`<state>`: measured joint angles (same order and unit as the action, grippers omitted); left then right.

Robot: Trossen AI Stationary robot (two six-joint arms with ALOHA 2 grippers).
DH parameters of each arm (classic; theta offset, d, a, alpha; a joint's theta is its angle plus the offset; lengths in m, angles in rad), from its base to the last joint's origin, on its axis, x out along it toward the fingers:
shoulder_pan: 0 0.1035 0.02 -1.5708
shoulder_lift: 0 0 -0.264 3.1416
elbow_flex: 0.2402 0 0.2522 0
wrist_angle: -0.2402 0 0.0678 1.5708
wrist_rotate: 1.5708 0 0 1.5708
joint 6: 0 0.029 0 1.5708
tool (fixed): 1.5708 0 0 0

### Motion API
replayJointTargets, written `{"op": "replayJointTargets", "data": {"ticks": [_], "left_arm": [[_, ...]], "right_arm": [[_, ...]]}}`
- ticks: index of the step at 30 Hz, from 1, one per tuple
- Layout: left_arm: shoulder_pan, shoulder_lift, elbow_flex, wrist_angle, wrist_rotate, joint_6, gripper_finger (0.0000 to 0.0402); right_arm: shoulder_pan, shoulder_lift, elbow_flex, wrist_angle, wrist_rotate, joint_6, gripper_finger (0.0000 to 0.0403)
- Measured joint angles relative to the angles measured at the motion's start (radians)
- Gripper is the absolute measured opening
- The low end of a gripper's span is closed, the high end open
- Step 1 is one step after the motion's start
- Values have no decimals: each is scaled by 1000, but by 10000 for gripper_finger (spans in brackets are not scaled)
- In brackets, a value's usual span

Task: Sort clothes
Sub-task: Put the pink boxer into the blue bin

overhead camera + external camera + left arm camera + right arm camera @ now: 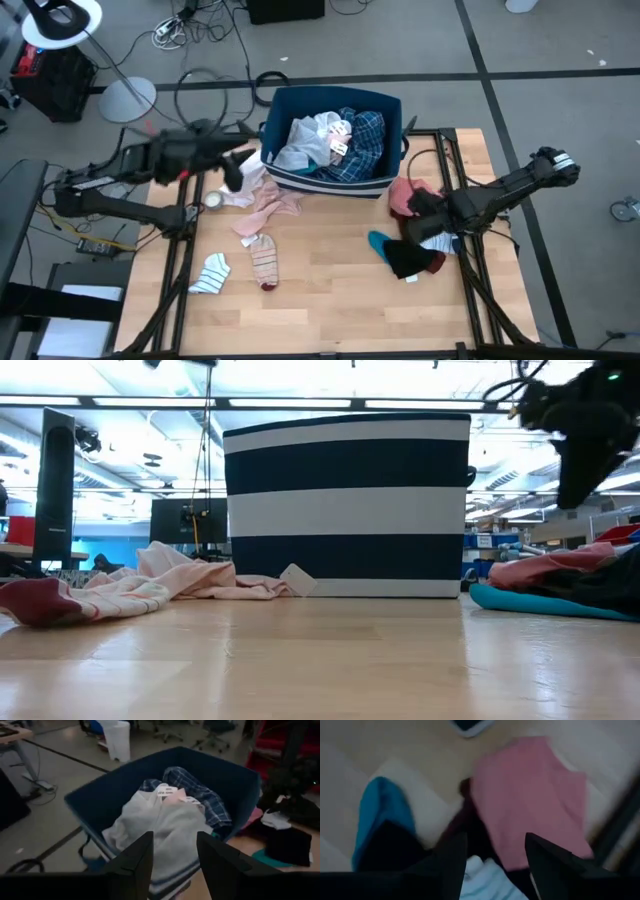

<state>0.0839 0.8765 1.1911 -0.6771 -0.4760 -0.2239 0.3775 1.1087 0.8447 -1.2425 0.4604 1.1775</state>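
The dark blue bin (278,108) stands at the table's far middle. A white garment (300,145) and a blue plaid shirt (365,135) lie in it. My left gripper (238,166) hovers open and empty just left of the bin; its wrist view (175,840) looks into it. My right gripper (420,215) is open above a pile at the right: a pink piece (530,795), a teal piece (377,805), a black piece (410,260) and a white piece (480,880). A pale pink garment (265,205) and two striped socks (265,262) (210,272) lie on the table.
The bin shows in the low view (345,505) with white stripes, the pink garment (150,585) to its left and the teal piece (540,603) to its right. A small round object (212,200) lies by the left arm. Bare wood (330,300) spans the table's near half.
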Motion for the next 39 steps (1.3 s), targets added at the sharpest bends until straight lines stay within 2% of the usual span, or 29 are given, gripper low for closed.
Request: {"op": "replayJointTargets", "data": {"ticks": [5,8,11,14,20,23,30,32,35,38,39], "left_arm": [[-113,-170,-260,118,-43,-125,156],[-160,-232,-383,147,-69,-179,156],[-205,-262,-471,182,-97,-225,156],[-243,-264,-543,216,-117,-261,156],[-312,-262,-642,289,-157,-341,156],[-340,-262,-676,347,-163,-360,156],[-388,-262,-756,522,-199,-354,156],[-402,-260,-780,560,-215,-353,156],[-425,-253,-815,595,-254,-361,156],[-448,-249,-854,614,-291,-381,156],[-458,-249,-867,614,-309,-398,156]], "right_arm": [[113,-31,1,-95,62,240,199],[153,-32,1,-78,94,277,199],[148,-32,1,-43,113,244,199],[114,-32,-6,-21,113,173,199],[-3,-31,-86,10,81,136,199],[-66,-31,-156,107,73,80,202],[-221,-31,-369,471,64,-100,216],[-266,-31,-421,539,62,-103,211],[-301,-31,-457,575,62,-107,160],[-293,-33,-427,548,58,-149,48],[-286,-38,-401,524,52,-166,26]]}}
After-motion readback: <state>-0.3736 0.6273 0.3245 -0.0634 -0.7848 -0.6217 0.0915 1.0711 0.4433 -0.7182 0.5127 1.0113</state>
